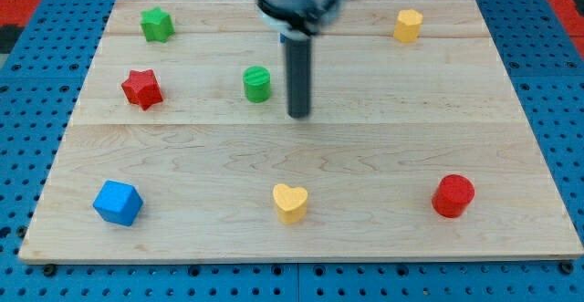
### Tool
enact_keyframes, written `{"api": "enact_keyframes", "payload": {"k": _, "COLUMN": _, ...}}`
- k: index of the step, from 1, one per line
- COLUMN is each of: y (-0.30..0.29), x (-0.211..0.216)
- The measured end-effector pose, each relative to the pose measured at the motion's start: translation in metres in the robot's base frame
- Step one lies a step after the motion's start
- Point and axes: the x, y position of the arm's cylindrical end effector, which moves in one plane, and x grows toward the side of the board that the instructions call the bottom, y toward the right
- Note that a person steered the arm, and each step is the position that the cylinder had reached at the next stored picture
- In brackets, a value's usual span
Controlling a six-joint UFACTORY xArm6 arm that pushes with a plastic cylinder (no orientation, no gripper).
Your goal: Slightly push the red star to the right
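The red star (142, 88) lies on the wooden board (383, 156) at the view's left, in the upper half. My tip (298, 115) rests on the board near the middle, well to the right of the red star. A green cylinder (257, 84) stands between them, just left of my tip and not touching it.
A green star (157, 24) lies at the top left and a yellow hexagonal block (408, 26) at the top right. A blue cube (118, 202) sits at the bottom left, a yellow heart (290, 203) at the bottom middle, a red cylinder (453, 195) at the bottom right.
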Motion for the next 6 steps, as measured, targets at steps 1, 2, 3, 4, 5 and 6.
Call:
{"api": "enact_keyframes", "payload": {"k": 1, "y": -0.114, "x": 0.003}}
{"api": "enact_keyframes", "payload": {"k": 2, "y": -0.205, "x": -0.007}}
{"api": "enact_keyframes", "payload": {"k": 3, "y": -0.23, "x": -0.019}}
{"api": "enact_keyframes", "payload": {"k": 4, "y": -0.232, "x": -0.039}}
{"api": "enact_keyframes", "payload": {"k": 5, "y": -0.285, "x": -0.065}}
{"api": "enact_keyframes", "payload": {"k": 6, "y": -0.252, "x": -0.07}}
